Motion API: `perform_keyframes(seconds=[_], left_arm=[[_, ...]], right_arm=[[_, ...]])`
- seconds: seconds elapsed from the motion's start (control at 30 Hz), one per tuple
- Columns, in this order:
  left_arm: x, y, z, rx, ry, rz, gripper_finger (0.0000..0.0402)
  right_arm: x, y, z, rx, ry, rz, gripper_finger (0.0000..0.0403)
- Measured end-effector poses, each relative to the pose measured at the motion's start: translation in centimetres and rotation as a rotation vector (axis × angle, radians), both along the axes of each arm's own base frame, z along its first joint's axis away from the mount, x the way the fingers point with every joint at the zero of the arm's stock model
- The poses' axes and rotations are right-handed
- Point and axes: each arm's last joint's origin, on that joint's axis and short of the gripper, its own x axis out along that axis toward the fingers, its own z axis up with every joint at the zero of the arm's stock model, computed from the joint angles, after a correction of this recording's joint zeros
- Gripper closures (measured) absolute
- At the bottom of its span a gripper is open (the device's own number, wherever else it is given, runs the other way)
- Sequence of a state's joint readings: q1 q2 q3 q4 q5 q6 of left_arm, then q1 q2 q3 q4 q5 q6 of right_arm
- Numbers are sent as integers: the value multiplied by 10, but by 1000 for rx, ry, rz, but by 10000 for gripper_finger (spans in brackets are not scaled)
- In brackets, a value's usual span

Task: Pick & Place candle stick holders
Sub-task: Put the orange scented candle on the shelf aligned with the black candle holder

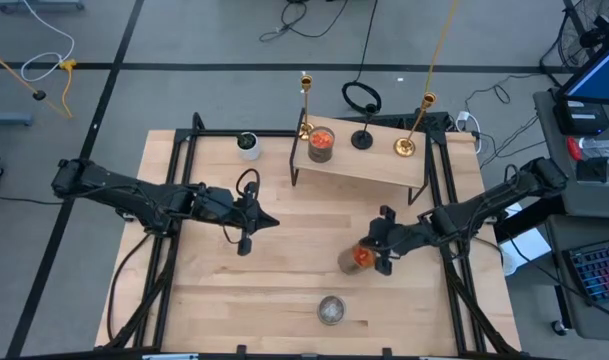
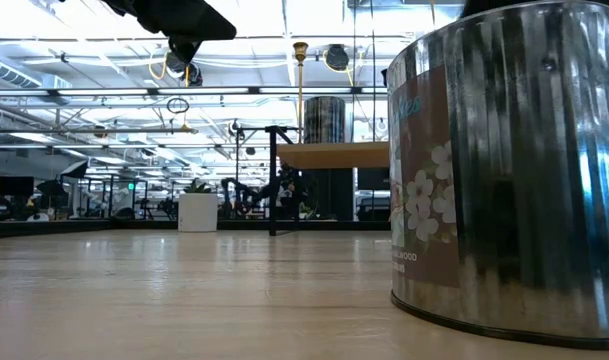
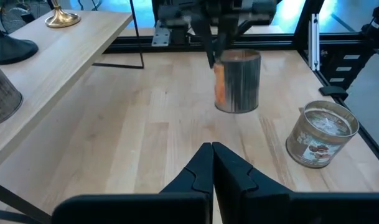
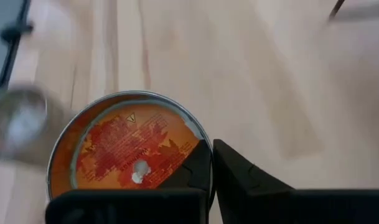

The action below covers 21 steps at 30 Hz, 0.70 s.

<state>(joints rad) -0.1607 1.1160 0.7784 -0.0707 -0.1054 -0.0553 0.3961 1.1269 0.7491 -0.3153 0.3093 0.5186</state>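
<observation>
Nearest the front edge of the table (image 1: 214, 300) stands the clear-grey jar (image 1: 331, 310), alone, with bare wood on both sides of it. Just beyond it and slightly right, an orange-red jar (image 1: 359, 258) is being lifted off the wood, with the right gripper (image 1: 380, 252) directly over it; in the right wrist view its fingers (image 4: 239, 177) are pressed together, tips pinching the jar's rim between them.

To the left, mid-table, the left gripper (image 1: 267, 221) is also closed, but empty, well apart from every holder. A broad open stretch of wood lies between the two grippers.

Farther back stands a raised shelf (image 1: 369, 165). It carries the second orange-red jar (image 1: 321, 142), the black holder (image 1: 362, 138), and two gold holders: one (image 1: 305, 128) near the shelf's left end, the other (image 1: 405, 146) toward its right end. Left of the shelf, near the far edge, sits a white cup (image 1: 248, 145).
</observation>
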Motion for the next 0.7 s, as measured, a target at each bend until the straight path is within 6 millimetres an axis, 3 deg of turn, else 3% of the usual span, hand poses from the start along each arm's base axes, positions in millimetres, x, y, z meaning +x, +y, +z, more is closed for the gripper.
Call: perform_keyframes(seconds=[0.2,0.4,0.7], left_arm=[[0,0,0,0,0,0,387],[0,0,0,-1,0,0,396],[0,0,0,0,6,0,395]], right_arm=[[15,-13,47,-86,-84,-17,401],[26,-50,82,-194,-153,-168,402],[22,-110,95,-263,-85,-425,402]])
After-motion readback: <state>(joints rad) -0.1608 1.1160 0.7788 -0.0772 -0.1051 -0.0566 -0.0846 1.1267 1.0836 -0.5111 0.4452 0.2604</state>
